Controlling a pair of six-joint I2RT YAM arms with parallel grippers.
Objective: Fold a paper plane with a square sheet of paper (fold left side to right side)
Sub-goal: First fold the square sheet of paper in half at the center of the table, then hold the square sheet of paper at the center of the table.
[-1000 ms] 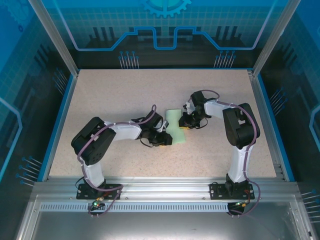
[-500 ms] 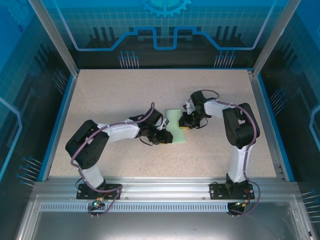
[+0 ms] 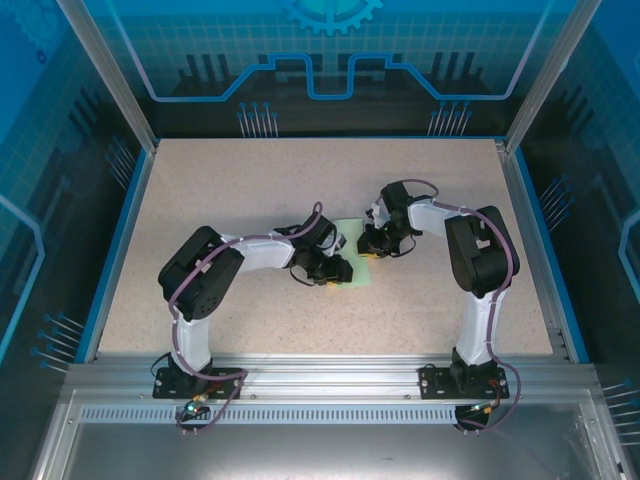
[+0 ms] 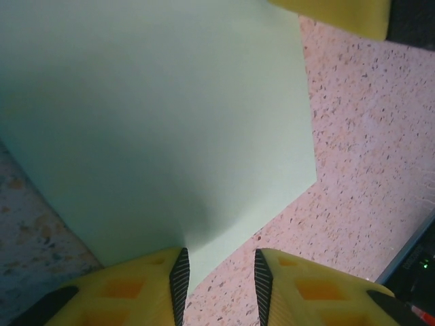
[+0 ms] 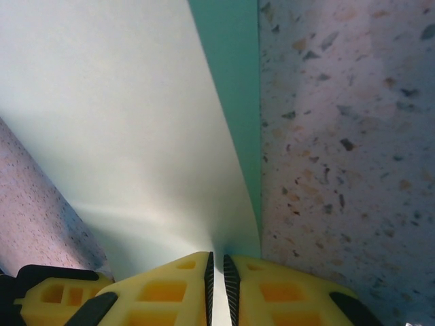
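One square sheet of paper (image 3: 355, 275), folded narrow, runs lengthwise near-to-far.

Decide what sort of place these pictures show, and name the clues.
Probably a robotics lab test cell: left arm and right arm bolted to an aluminium rail, a speckled table, blue-printed enclosure walls.

Paper (image 4: 156, 115) reads pale mint-green, plain, no print, and the right wrist view catches a deeper teal strip along one side. Desk (image 3: 230, 190) is beige with dark and rusty speckles, blue trim down its left and right edges. Left end effector (image 4: 219, 272): bright yellow, black ribbed pads. Right end effector (image 5: 217, 272): same. Arms (image 3: 480, 250) black and white. Back wall (image 3: 330, 60) blue, circuit lines.
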